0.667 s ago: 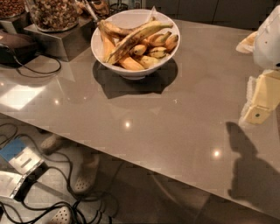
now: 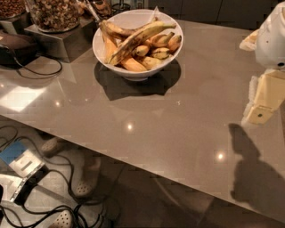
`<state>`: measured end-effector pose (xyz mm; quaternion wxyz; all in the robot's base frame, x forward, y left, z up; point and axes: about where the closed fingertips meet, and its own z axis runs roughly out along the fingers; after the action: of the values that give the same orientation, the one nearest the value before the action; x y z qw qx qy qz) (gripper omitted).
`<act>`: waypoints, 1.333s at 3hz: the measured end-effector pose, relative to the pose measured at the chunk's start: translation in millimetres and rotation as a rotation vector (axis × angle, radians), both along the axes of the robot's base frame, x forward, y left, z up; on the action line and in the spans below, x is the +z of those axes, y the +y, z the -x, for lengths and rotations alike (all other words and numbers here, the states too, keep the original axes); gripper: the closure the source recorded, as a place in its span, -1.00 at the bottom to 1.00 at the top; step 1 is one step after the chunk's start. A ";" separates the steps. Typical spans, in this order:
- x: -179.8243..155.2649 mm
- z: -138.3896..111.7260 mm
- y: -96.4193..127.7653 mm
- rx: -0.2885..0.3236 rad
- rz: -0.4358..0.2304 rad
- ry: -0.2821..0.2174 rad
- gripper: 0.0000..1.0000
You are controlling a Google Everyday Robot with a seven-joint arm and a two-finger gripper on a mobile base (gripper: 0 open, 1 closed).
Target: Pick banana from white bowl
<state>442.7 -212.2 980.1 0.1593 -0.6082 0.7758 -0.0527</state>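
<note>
Camera view, looking down on a grey-brown glossy table. Far left at the back: a dark device w/ a black cable looping over the tabletop, and next to it a clear jar of nuts or granola sitting on a metal stand. Below the table edge, bottom left, the floor shows tangled cables, a blue-and-white box and a pair of pale clogs. Moving right, the white bowl stands upright near the table's back edge, throwing a dark shadow toward the front. The banana lies on top of the pile inside it, running diagonally from lower left to upper right across most of the bowl, dull yellow w/ heavy dark streaks, stem end up by the back-right rim. Under and beside it are short stubby bananas, orange-yellow, plus a thinner curved spotted banana at the back left. Mid-table is bare apart from light reflections. At the right edge, the white arm housing comes into frame, and the cream gripper hangs below it above the table, well apart from the bowl and touching nothing visible; it's fully open. The arm's shadow falls on the table's front right.
</note>
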 end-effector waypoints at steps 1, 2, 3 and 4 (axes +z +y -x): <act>17.5 -23.6 32.1 0.035 0.038 0.001 -1.00; 50.9 -63.2 92.8 0.113 0.080 -0.044 -1.00; 84.1 -99.2 158.5 0.187 0.109 -0.142 -1.00; 93.3 -108.4 195.5 0.245 0.090 -0.194 -1.00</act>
<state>551.1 -16.7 1073.3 0.2111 -0.6971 0.6736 -0.1260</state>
